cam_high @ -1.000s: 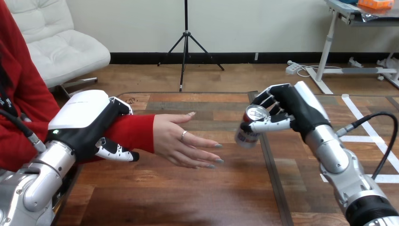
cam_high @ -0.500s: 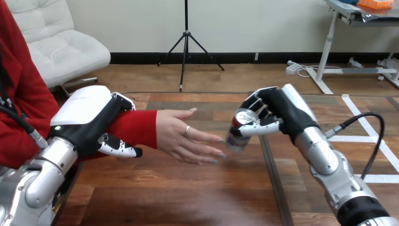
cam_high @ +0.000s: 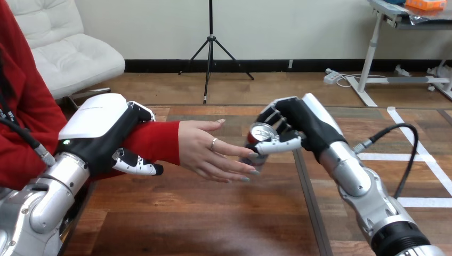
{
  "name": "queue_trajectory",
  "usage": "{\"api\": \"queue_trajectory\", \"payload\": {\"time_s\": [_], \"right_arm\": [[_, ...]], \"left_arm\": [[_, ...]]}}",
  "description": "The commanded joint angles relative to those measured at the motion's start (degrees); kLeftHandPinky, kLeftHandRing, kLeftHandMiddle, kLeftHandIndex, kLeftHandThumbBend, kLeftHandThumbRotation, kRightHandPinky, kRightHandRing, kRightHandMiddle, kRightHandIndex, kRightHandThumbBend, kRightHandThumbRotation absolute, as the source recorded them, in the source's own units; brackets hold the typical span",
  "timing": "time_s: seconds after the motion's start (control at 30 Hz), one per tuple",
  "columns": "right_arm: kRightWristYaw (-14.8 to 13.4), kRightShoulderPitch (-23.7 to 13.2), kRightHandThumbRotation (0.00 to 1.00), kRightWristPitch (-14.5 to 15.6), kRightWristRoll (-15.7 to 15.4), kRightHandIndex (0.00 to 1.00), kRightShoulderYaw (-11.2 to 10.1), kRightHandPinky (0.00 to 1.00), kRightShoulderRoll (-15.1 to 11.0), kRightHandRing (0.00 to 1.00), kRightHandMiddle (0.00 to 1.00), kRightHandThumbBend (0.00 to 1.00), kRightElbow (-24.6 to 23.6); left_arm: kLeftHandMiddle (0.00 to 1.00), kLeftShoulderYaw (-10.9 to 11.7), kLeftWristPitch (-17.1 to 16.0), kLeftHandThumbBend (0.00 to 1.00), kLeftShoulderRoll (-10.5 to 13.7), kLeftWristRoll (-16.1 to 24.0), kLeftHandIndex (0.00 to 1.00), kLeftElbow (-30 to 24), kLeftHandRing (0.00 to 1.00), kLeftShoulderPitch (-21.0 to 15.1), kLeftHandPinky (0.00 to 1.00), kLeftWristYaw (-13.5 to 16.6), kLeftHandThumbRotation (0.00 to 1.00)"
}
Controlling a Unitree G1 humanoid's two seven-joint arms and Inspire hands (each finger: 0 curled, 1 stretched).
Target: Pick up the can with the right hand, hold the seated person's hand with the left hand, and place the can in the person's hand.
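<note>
My right hand [cam_high: 304, 127] is curled round a silver can [cam_high: 258, 136] with a red and blue label, held above the table and tilted with its top toward me. The can's lower part touches the fingertips of the person's hand [cam_high: 210, 152], which reaches in from the left, open with the palm facing away from me. My left hand [cam_high: 101, 133] wraps the person's forearm at the red sleeve [cam_high: 152, 141], thumb curled underneath and fingers over the top.
The wooden table [cam_high: 213, 213] stretches below both arms, with a dark seam [cam_high: 306, 192] running front to back right of centre. A black cable [cam_high: 410, 154] loops off my right forearm.
My right hand has carried the can leftward until it meets the person's fingertips. The person's hand and my left hand have risen slightly.
</note>
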Motion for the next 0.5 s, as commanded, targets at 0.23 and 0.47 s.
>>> {"api": "queue_trajectory", "payload": {"time_s": [0.23,0.47], "right_arm": [[1.0,-5.2,0.00,-0.5,0.2,0.46,0.5,0.33,1.6,0.36,0.42,0.69,-6.9],[2.5,-5.9,0.00,0.8,0.4,0.45,1.3,0.31,3.6,0.35,0.41,0.68,-9.7]], "left_arm": [[0.38,0.9,-2.0,0.80,-1.1,-1.0,0.39,-3.9,0.34,-5.3,0.30,1.7,0.00],[0.38,0.7,-2.0,0.80,-1.5,-1.0,0.39,-3.6,0.33,-5.0,0.29,1.3,0.00]]}}
